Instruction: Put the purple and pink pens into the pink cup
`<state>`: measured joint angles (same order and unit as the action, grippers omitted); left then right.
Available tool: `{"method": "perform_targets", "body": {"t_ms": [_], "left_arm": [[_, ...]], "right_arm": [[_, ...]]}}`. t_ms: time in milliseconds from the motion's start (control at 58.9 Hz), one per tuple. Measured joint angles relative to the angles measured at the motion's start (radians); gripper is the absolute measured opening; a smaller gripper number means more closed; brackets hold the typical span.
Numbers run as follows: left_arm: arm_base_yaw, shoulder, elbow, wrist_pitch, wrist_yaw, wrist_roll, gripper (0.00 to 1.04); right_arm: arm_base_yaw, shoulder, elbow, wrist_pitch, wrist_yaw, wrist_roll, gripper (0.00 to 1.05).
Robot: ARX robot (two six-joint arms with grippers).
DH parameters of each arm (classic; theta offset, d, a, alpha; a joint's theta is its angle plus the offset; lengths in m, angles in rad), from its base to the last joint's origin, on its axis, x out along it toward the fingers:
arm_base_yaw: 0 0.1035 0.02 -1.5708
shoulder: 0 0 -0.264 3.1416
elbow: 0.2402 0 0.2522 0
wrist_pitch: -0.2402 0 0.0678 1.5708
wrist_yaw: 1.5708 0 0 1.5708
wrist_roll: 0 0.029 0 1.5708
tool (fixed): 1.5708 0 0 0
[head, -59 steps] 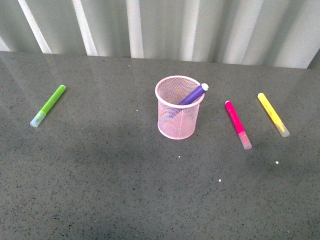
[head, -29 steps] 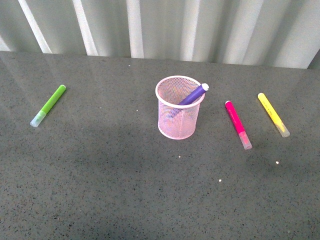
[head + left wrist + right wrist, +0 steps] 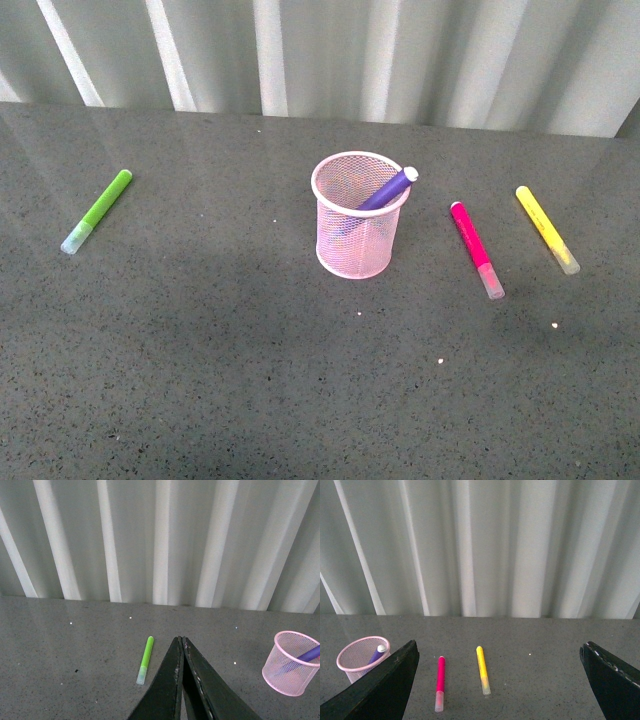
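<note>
The pink cup stands upright mid-table. The purple pen leans inside it, its pale end over the right rim. The pink pen lies flat on the table to the cup's right, pale cap toward me. Neither gripper shows in the front view. In the left wrist view my left gripper is shut and empty, with the cup off to one side. In the right wrist view my right gripper is open wide and empty, with the pink pen, the cup and the purple pen ahead of it.
A lime-green pen lies at the table's left, also in the left wrist view. A yellow pen lies right of the pink pen, also in the right wrist view. A corrugated white wall closes the table's far edge.
</note>
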<state>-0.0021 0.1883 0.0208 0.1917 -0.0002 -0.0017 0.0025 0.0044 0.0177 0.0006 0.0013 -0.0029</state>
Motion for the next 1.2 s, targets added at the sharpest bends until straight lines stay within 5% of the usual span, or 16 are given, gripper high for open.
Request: {"method": "perform_targets", "body": {"t_ms": [170, 492, 746, 814, 916, 1018, 1204], "left_arm": [[0.0, -0.153, 0.0, -0.182, 0.0, 0.0, 0.04], [0.0, -0.184, 0.0, -0.191, 0.0, 0.0, 0.04], [0.0, -0.185, 0.0, -0.191, 0.0, -0.001, 0.46], [0.0, -0.185, 0.0, -0.191, 0.0, -0.001, 0.57], [0.0, -0.186, 0.0, -0.191, 0.0, -0.001, 0.8], [0.0, -0.187, 0.0, -0.191, 0.0, -0.001, 0.98], [0.0, -0.187, 0.0, -0.191, 0.0, 0.0, 0.98]], "right_arm": [[0.0, 0.0, 0.0, 0.0, 0.0, 0.0, 0.98], [0.0, 0.0, 0.0, 0.0, 0.0, 0.0, 0.98], [-0.008, 0.044, 0.031, -0.083, 0.0, 0.039, 0.98], [-0.049, 0.297, 0.151, -0.233, 0.007, 0.145, 0.98], [-0.074, 0.796, 0.372, -0.072, -0.036, 0.141, 0.98], [-0.042, 1.155, 0.581, -0.079, -0.087, 0.063, 0.98], [0.039, 1.571, 0.803, -0.153, -0.082, 0.005, 0.98]]}}
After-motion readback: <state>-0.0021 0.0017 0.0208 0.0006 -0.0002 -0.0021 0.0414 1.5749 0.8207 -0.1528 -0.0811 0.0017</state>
